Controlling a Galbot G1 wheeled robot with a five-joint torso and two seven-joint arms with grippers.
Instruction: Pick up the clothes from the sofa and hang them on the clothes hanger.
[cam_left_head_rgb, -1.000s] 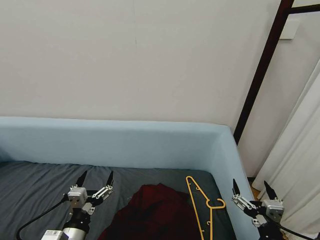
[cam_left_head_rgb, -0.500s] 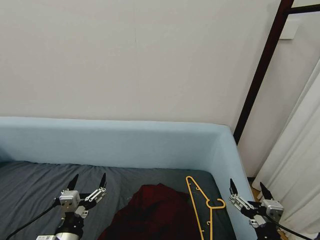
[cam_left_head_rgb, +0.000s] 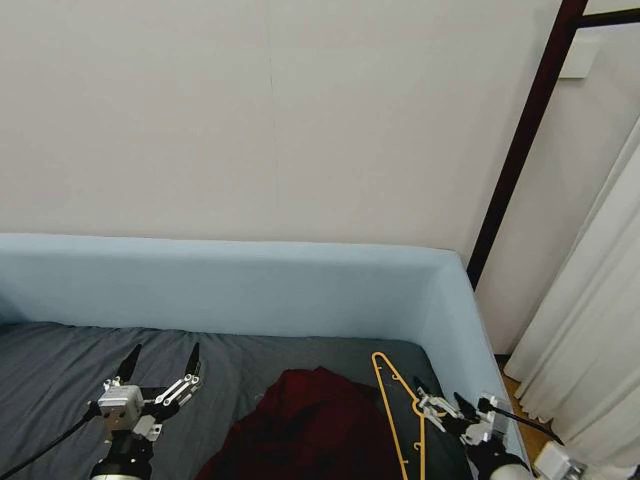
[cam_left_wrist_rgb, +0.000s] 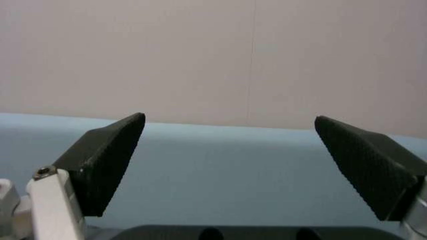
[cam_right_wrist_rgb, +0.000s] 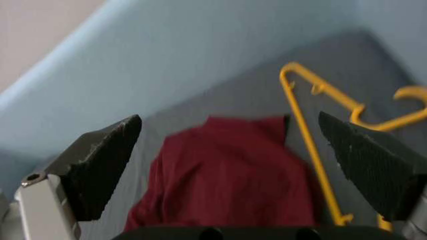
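Two items lie on the sofa (cam_left_head_rgb: 250, 290): a red garment (cam_left_head_rgb: 305, 425) and a yellow hanger (cam_left_head_rgb: 400, 400). Both rest on the dark grey seat cover (cam_left_head_rgb: 60, 370), toward the right end of the seat. The garment is crumpled, and the hanger lies flat just beside its right edge. The hanger's hook points toward the right arm of the sofa.

The left hand (cam_left_head_rgb: 165, 358) hovers over the left part of the seat, well apart from the garment. Its two black fingers are spread wide and hold nothing. The left wrist view faces the light blue backrest and the wall behind it.

The right hand (cam_left_head_rgb: 485, 418) is at the right end of the seat, near the hanger hook. Contact with the hook cannot be determined. In the head view its finger spread is hard to read. The right wrist view shows both black fingers (cam_right_wrist_rgb: 100, 165) far apart and empty, with the garment and hanger between them farther off.

The lower frame edge of the head view cuts off the near parts of the garment, the hanger and both arms.

Behind the sofa stands a plain pale wall (cam_left_head_rgb: 270, 120). A dark upright pole (cam_left_head_rgb: 520, 140) rises beyond the sofa's right rear corner, its top cut off. A white curtain (cam_left_head_rgb: 590, 330) hangs to the right of it.
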